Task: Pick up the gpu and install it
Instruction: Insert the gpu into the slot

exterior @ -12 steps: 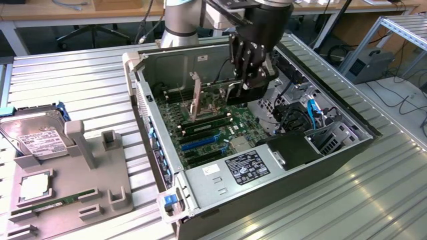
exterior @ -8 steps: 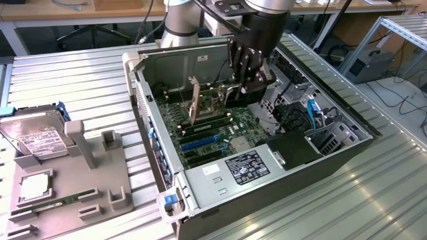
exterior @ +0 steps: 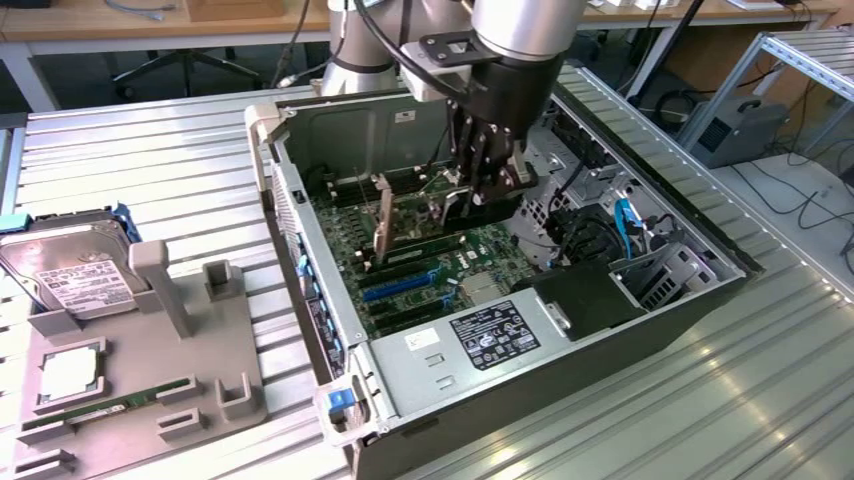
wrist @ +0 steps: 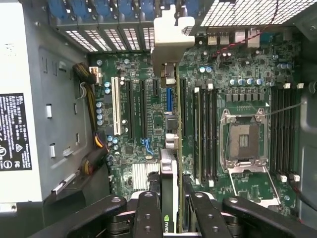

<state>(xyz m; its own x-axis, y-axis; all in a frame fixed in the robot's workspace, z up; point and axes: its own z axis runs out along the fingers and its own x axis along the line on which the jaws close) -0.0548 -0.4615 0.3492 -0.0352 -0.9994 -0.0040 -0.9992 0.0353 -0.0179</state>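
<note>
Exterior view. Arm (exterior: 521, 30) near-vertical over the open case (exterior: 310, 290), black tool (exterior: 483, 188) sunk among the boards and clenched on the gpu (exterior: 424, 203). Card upright on its long edge, close over the green motherboard (exterior: 447, 262), thin tan bracket (exterior: 384, 218) toward the exterior view's left. Cannot tell whether seated in a slot or just above one. Sheet-steel walls on all sides of the case, a boxy power supply (exterior: 487, 335) with a black label at the near end, cables and a drive cage crowding the exterior view's right. Free room straight up only. Ribbed metal tabletop (exterior: 147, 150) underneath. Well apart at the exterior view's left, a grey fixture (exterior: 187, 350) carrying a hard drive (exterior: 67, 265).

Wrist view. Sighted along the gpu (wrist: 170, 163), seen edge-on as a thin strip running from the tool (wrist: 173, 218) out to the bracket (wrist: 166, 47) beside the perforated rear slots. Black fingers (wrist: 148, 213) pressed on both faces of the card. Long dark slots parallel on either side, a white slot (wrist: 117, 106) farther off. Square silver-framed CPU socket (wrist: 246, 141) well clear on one side, the grey wall of the power supply (wrist: 25, 99) on the other.
</note>
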